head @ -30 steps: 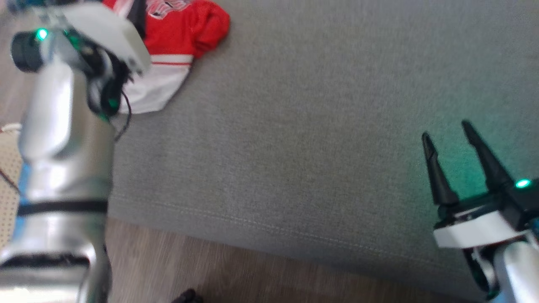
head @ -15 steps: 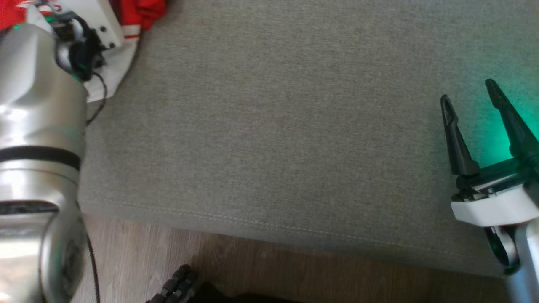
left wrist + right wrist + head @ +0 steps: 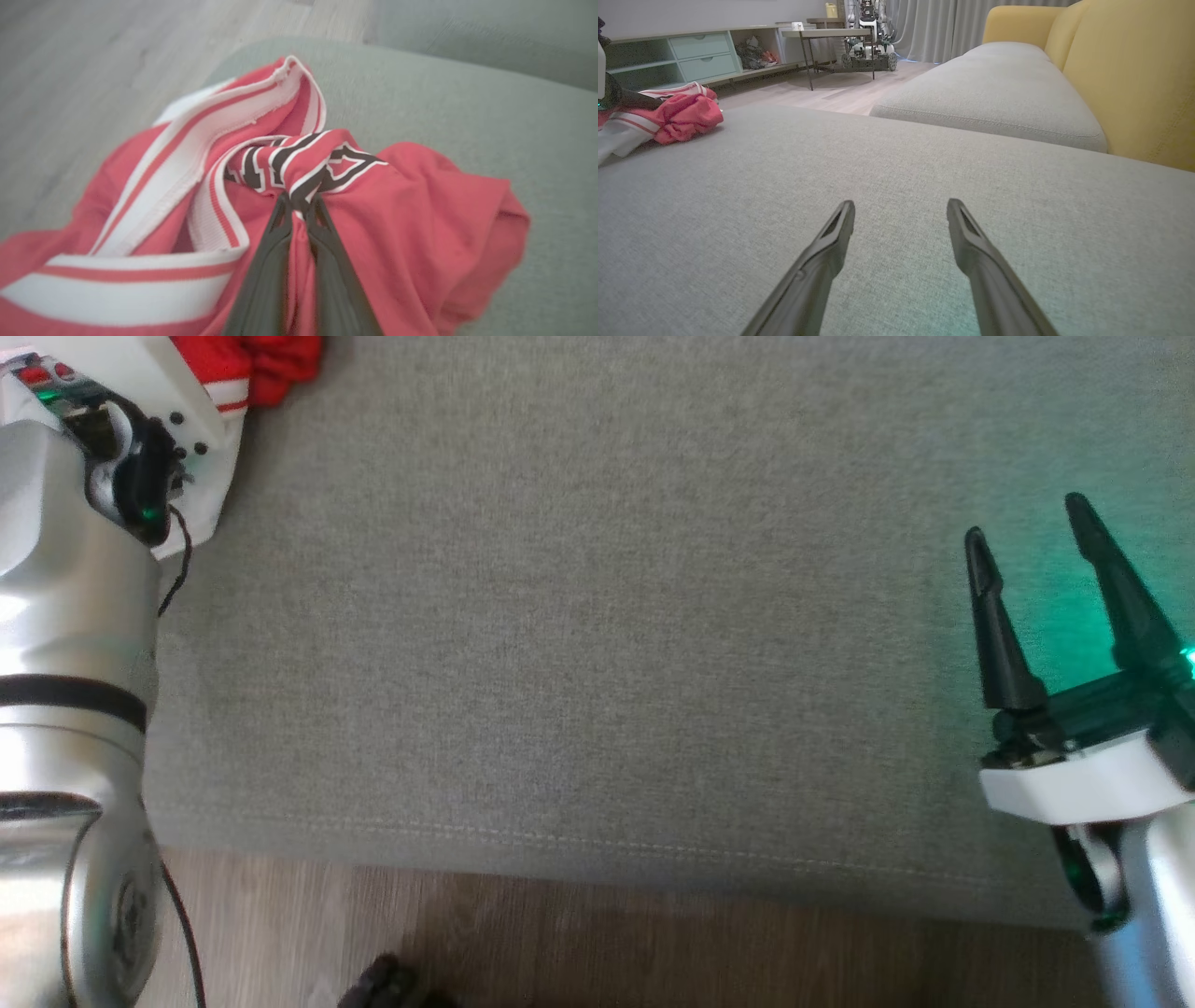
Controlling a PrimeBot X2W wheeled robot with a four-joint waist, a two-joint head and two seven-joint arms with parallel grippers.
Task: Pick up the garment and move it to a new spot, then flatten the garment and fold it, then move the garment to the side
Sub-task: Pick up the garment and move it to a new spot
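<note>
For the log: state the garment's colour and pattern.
The garment is red with white striped bands and black lettering, clearest in the left wrist view.

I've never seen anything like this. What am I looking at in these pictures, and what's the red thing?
This is a wheeled robot with two arms, each ending in two long dark fingers. One picture comes from a camera on its head, looking down at a grey sofa cushion; the silver left arm is at that picture's left. The other two come from cameras on the wrists, looking along the fingers. The left fingers are pinched shut on a crumpled red and white garment near the cushion's edge. The right fingers are spread open above bare cushion, holding nothing.
</note>
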